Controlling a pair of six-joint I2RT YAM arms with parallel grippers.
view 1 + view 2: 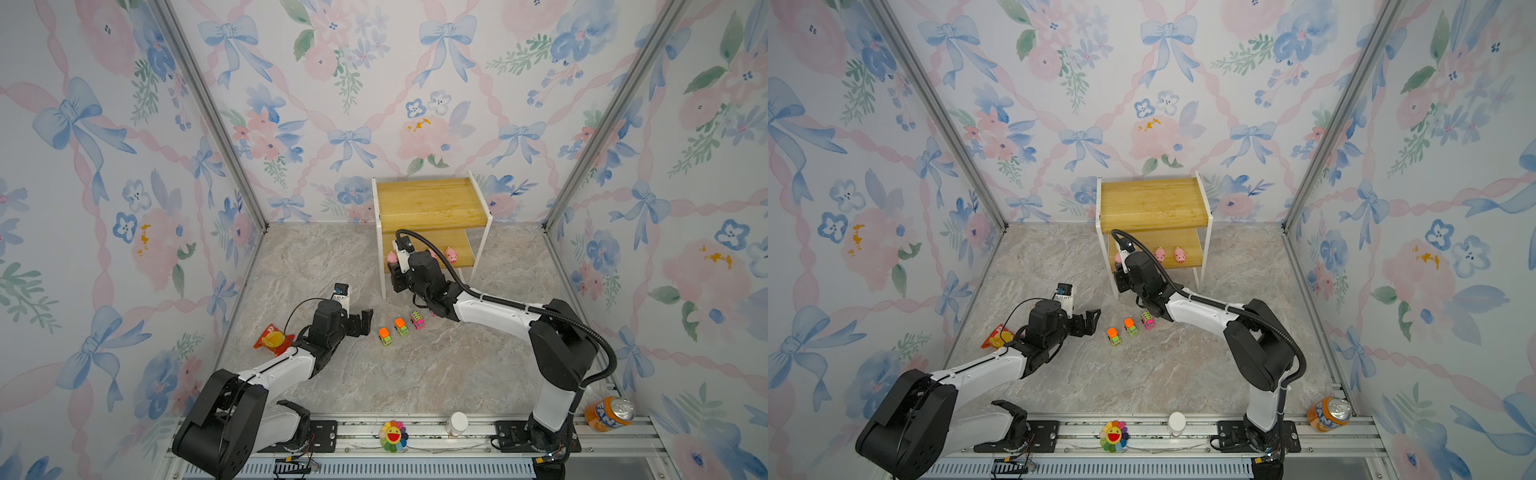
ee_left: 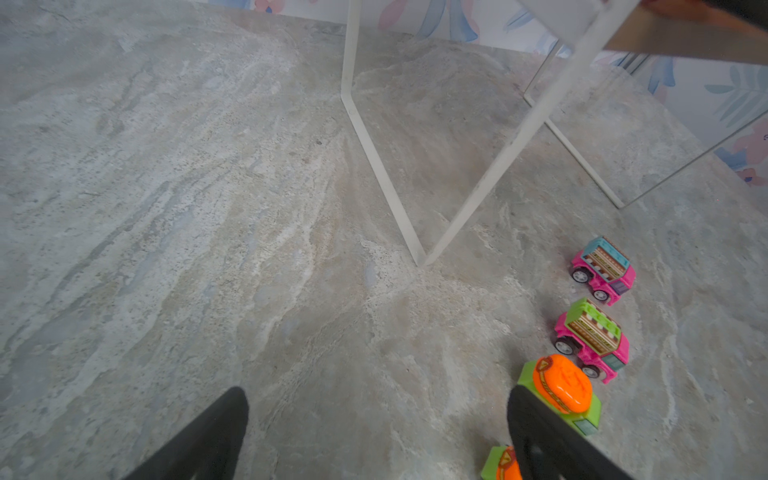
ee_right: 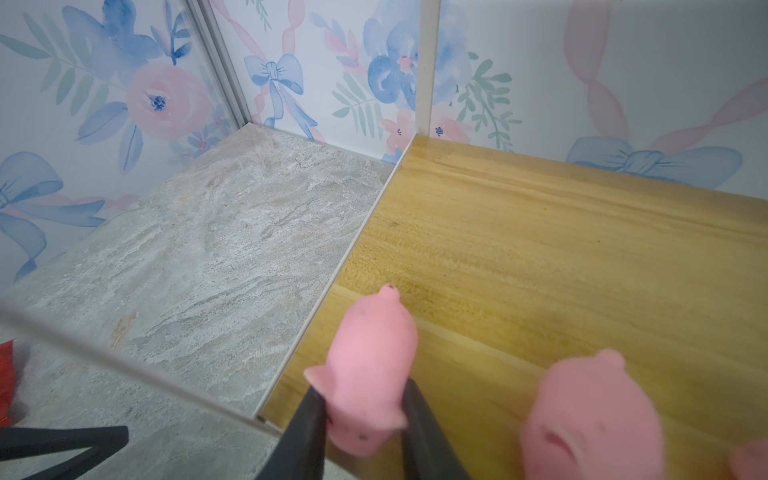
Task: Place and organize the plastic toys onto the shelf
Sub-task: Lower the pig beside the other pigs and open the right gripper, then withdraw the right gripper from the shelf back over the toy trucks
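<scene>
Right pincer (image 3: 363, 390) grips pig (image 3: 370, 353) at shelf (image 3: 540, 249) lower board's left edge; second pig (image 3: 590, 415) beside.

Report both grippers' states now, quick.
Left gripper: open, holding nothing.
Right gripper: fingers closed on a pink pig.

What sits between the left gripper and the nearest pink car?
Two green cars, lined up from the left gripper toward the pink car; both top views show it.
</scene>
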